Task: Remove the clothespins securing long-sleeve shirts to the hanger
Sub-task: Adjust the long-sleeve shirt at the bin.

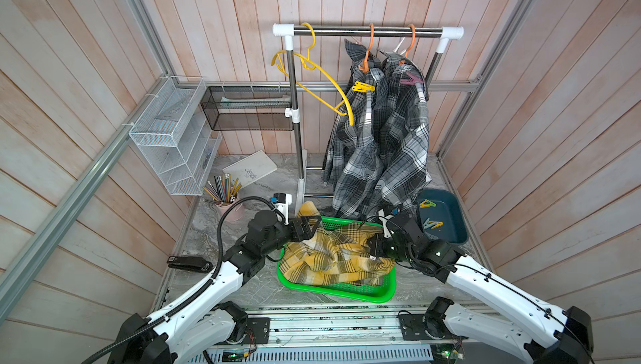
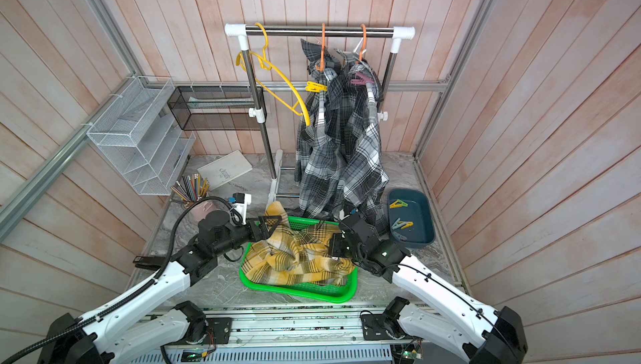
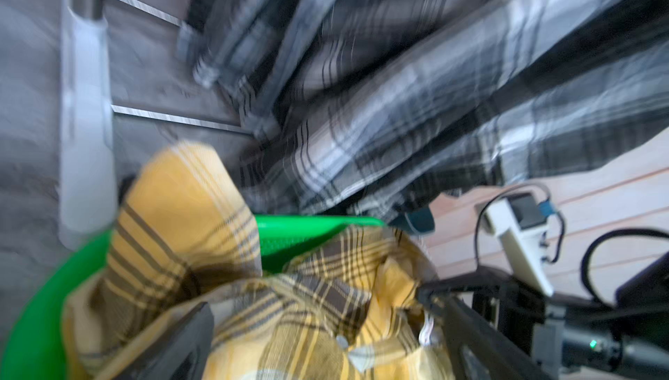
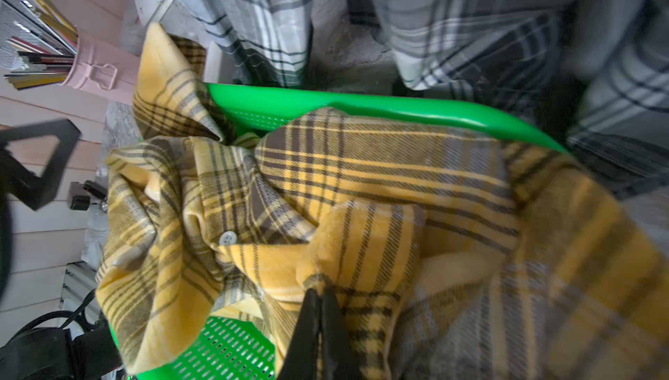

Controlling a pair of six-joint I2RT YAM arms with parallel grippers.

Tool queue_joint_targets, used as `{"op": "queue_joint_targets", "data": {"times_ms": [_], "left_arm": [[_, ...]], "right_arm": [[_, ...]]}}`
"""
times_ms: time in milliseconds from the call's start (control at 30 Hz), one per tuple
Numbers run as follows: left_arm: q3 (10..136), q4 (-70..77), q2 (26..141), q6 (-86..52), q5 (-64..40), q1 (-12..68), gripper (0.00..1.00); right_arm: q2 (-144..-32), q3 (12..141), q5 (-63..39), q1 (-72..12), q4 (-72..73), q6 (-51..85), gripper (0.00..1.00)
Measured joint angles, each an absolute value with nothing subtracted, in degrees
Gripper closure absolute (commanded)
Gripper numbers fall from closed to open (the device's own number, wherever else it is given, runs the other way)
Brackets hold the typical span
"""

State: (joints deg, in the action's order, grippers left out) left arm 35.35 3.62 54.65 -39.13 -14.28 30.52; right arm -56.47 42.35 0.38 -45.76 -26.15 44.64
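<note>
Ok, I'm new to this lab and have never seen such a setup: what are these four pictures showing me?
Two robot arms, white with black joints, work at a tabletop. The two wide pictures come from one camera head above, looking down. The two close-ups come from cameras on the arms' wrists.

At the back stands a clothes rail with two grey checked shirts hanging. A yellow clothespin and a pink clothespin are clipped on them, and an empty yellow hanger hangs alongside. In front, a green basket holds a crumpled yellow shirt. Beside it is a blue tray with loose clothespins. A pencil cup and a stapler sit aside.

The left gripper stands open over the shirt. The right gripper is shut, pinching a fold of it.
</note>
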Motion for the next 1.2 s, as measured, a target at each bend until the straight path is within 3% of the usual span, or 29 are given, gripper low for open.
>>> {"op": "queue_joint_targets", "data": {"times_ms": [500, 633, 800, 933, 1200], "left_arm": [[39.55, -0.08, 50.85, -35.55, -16.45, 14.94, 0.0], [39.55, 1.13, 55.33, -35.79, -21.85, 11.97, 0.01], [41.32, 1.72, 64.66, -35.05, -29.54, 11.35, 0.03], [45.67, 1.02, 71.83, -33.19, -34.63, 11.35, 0.04], [56.1, -3.92, 82.46, -26.72, -39.27, 11.35, 0.09]], "right_arm": [[-77.45, 35.57, -3.75, -48.29, -4.82, 44.82, 0.98], [-78.85, 35.77, -4.12, -48.05, -3.18, 43.59, 0.58], [-76.36, 41.01, -2.17, -47.51, -7.27, 39.9, 0.34], [-70.52, 47.44, 0.45, -46.46, -10.2, 36.14, 0.26], [-67.72, 59.13, 2.0, -43.51, -11.11, 28.51, 0.24]]}}
